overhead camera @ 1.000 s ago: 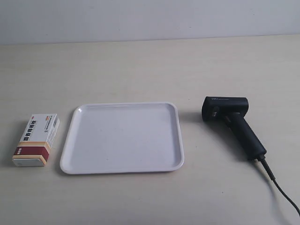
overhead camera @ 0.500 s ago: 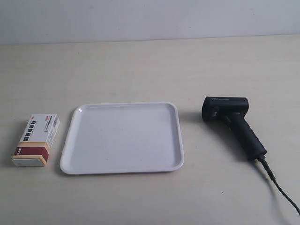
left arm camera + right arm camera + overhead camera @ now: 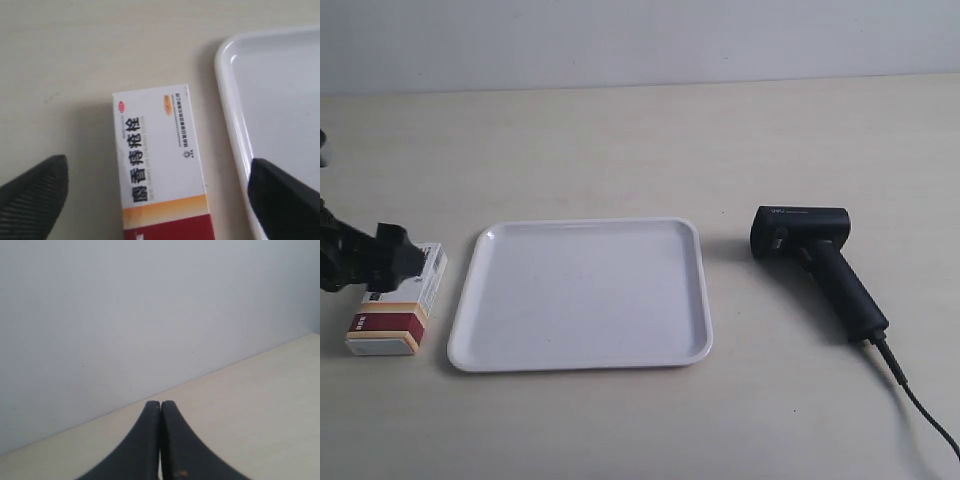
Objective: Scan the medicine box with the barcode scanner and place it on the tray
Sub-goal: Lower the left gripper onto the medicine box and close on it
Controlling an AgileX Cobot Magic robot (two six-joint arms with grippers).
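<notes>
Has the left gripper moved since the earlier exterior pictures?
Yes. It was out of view before; now the left gripper has come in from the exterior view's left edge, over the far end of the medicine box, beside the tray.

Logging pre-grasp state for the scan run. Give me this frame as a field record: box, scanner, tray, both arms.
medicine box: flat on the table, beside the tray's edge, not gripped
left gripper: jaws open, one on each side of the box, one at the tray rim
tray: nothing in it
barcode scanner: lying on the table on the tray's far side from the box, untouched
right gripper: jaws shut, holding nothing, faces the wall
</notes>
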